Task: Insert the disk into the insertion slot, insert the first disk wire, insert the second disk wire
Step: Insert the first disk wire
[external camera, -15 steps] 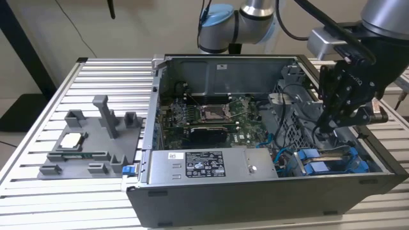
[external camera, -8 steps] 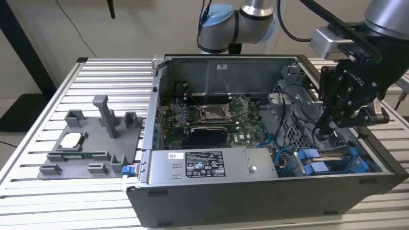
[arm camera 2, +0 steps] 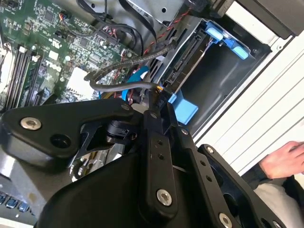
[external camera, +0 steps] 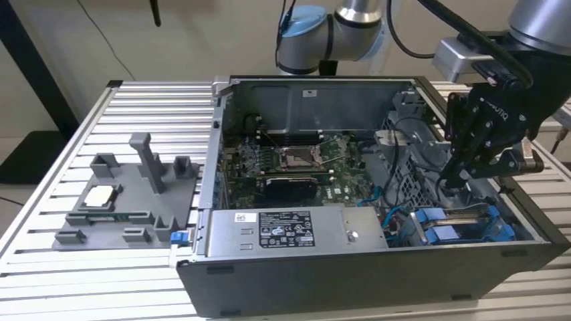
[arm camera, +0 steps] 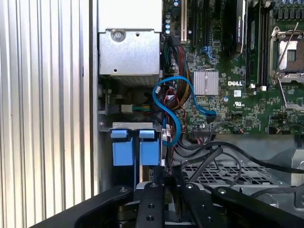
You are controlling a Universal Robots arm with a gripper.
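My gripper (external camera: pixel 453 179) hangs inside the open computer case (external camera: pixel 375 267), at the exterior view's right, just above the drive cage. In the second wrist view its fingers (arm camera 2: pixel 153 107) stand together on the end of a black disk wire (arm camera 2: pixel 118 83), which loops back toward the motherboard. Two blue carrier fronts (arm camera: pixel 122 151) (arm camera: pixel 148 151) sit side by side in the cage right beside the fingertips; I cannot tell which one holds the disk. A drive's black connector edge (arm camera 2: pixel 186 53) shows in the cage close to the wire's end. The case's grey perforated wall (arm camera: pixel 223 173) lies beside the gripper (arm camera: pixel 158 179).
A blue data cable (arm camera: pixel 173 102) curls between the motherboard (arm camera: pixel 237 95) and the cage. The grey power supply (external camera: pixel 295 231) fills the case's front. A grey fixture block (external camera: pixel 125 200) stands on the slatted table at the exterior view's left. A person's hand (arm camera 2: pixel 285 156) rests outside the case.
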